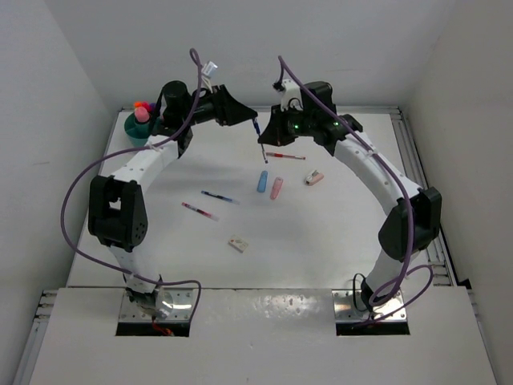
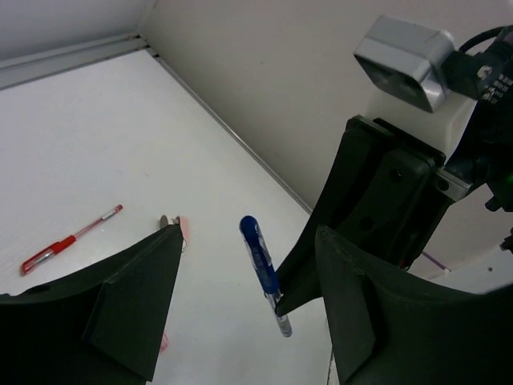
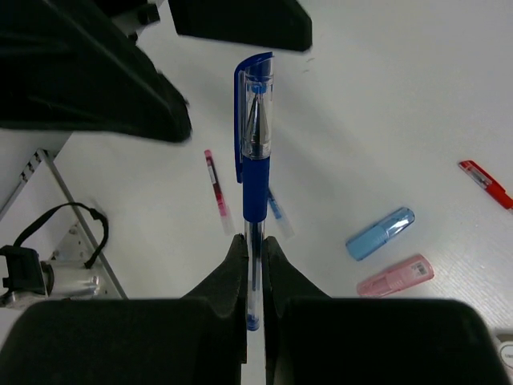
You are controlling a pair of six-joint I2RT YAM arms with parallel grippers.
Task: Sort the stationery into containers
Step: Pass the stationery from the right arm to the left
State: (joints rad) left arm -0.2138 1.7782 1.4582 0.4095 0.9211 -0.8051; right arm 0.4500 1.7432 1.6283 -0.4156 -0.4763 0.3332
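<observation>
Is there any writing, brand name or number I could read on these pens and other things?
None can be read.
pink eraser: dark barcode-like print, too small to read.
right arm's black housing: white marks, blurred.
blue pen: no print visible.

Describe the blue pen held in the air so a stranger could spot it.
At the far middle of the white table, the left arm and right arm nearly meet. Between them, the right arm's fingers pinch the blue pen by its clear barrel. It alone is off the table; the other pens lie flat.
</observation>
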